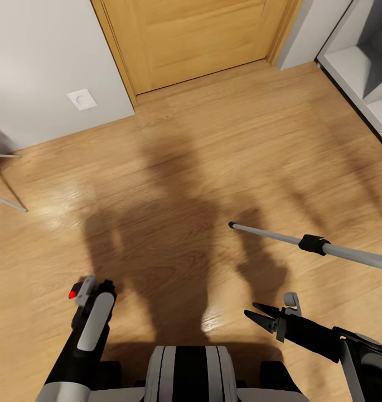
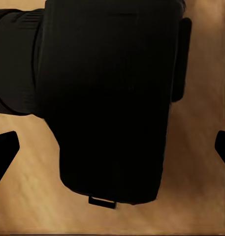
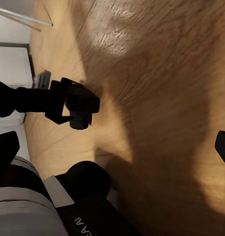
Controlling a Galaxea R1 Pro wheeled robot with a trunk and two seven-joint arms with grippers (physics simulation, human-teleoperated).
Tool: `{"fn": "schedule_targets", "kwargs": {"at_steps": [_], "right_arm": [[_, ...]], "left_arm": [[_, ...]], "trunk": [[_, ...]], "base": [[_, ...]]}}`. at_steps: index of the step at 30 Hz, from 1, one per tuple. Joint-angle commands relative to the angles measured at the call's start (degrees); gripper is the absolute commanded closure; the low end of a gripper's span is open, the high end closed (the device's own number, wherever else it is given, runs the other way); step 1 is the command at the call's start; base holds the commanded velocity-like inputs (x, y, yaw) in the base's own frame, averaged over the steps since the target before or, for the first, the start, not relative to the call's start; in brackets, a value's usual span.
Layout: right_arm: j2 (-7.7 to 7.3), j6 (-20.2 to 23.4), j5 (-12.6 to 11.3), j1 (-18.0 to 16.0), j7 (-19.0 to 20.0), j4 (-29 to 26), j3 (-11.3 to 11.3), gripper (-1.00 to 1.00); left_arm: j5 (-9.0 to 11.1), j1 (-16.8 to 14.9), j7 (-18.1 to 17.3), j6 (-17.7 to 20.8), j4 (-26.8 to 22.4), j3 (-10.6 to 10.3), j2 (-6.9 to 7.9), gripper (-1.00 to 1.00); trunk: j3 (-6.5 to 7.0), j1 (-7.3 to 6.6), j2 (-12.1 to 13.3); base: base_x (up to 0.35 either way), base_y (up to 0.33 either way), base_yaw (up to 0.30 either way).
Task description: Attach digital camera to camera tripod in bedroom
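The digital camera (image 2: 112, 98) is a black box close before the left wrist lens, with a dark fingertip (image 2: 4, 150) at either side of it. In the head view my left gripper (image 1: 93, 290) holds it above the floor at the lower left, its red dot (image 1: 73, 293) facing out. It also appears as a dark block (image 3: 81, 108) at the end of my left arm. My right gripper (image 1: 252, 310) is open and empty at the lower right. One silver leg of the camera tripod (image 1: 347, 254), with a black joint (image 1: 313, 244), reaches in from the right, beyond the right gripper and apart from it.
An oak door (image 1: 196, 39) stands ahead in the light grey wall, which carries a white outlet plate (image 1: 82, 99). A white shelf (image 1: 358, 72) is at the far right. Thin grey legs (image 1: 6, 201) show at the left edge. Light wood floor (image 1: 174, 167) lies between.
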Motion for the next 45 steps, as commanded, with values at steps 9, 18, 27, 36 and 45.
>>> {"fn": "schedule_targets", "kwargs": {"at_steps": [9, 18, 27, 36, 45], "right_arm": [[-0.02, 0.38, -0.21, -0.02, 0.04, 0.0, -0.01, -1.0], [-0.02, 0.38, -0.22, -0.02, 0.06, 0.0, 0.16, -1.0], [-0.02, 0.38, -0.21, -0.02, 0.07, 0.0, 0.18, -1.0], [-0.02, 0.37, -0.2, -0.02, 0.12, 0.0, 0.2, -1.0], [-0.02, 0.29, -0.21, -0.02, 0.07, 0.0, 0.33, -1.0]], "left_arm": [[3.31, -0.09, 0.09, 0.14, -1.09, -0.34, 0.31, -1.0], [6.21, -0.1, 0.02, 0.21, -1.18, -0.83, 0.33, -1.0], [9.13, -0.1, 0.01, 0.22, -1.19, -1.92, 0.33, -1.0], [9.14, -0.1, -0.19, 0.06, -1.02, -2.14, 0.41, -1.0], [9.01, -0.1, -0.39, -0.2, -1.18, -2.17, 0.54, -1.0]], "trunk": [[-0.03, -0.01, -0.01], [-0.03, -0.01, -0.01], [-0.03, -0.01, -0.01], [-0.03, -0.01, -0.01], [-0.03, -0.01, -0.01]], "base": [[0.0, 0.0, 0.0], [0.0, 0.0, 0.0], [0.0, 0.0, 0.0], [0.0, 0.0, 0.0], [0.0, 0.0, 0.0]]}}
